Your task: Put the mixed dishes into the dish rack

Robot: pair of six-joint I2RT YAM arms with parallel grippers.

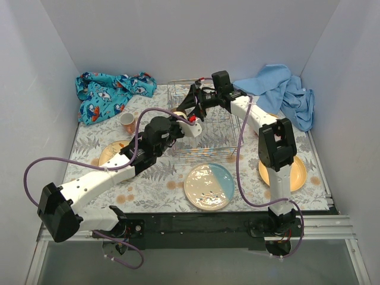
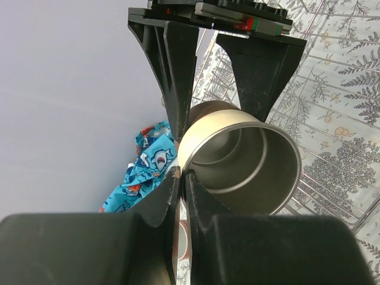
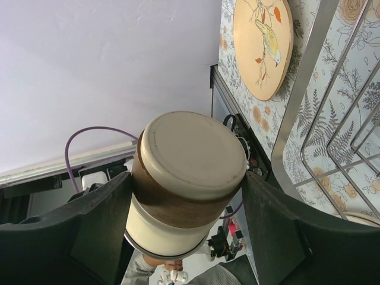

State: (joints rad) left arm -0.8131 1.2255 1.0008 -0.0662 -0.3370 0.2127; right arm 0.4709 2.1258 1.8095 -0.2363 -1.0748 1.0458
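L claw [image 2: 181, 178] pinches steel cup [image 2: 237, 160] by its rim, over rack [image 1: 205, 151]; R claw [image 3: 187, 178] straddles same cup, can't tell if clamped; rack looks empty to me; tan plate [image 1: 113, 153], blue-cream plate [image 1: 208, 186], yellow plate [image 1: 294, 172], mug [image 1: 127, 122] on desk [image 1: 160, 178]; I reckon most of job undone.

Table cover [image 1: 160, 178]: white, grey fern print, orange blossoms. Plate [image 1: 208, 186]: half cream, half light blue. Cup [image 2: 237, 163]: cream and brown outside, steel inside. Cloth [image 1: 110, 95]: blue, cartoon pattern.

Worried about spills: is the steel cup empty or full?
Empty. The small steel cup, pinched in the left gripper, shows only bare shiny metal inside.
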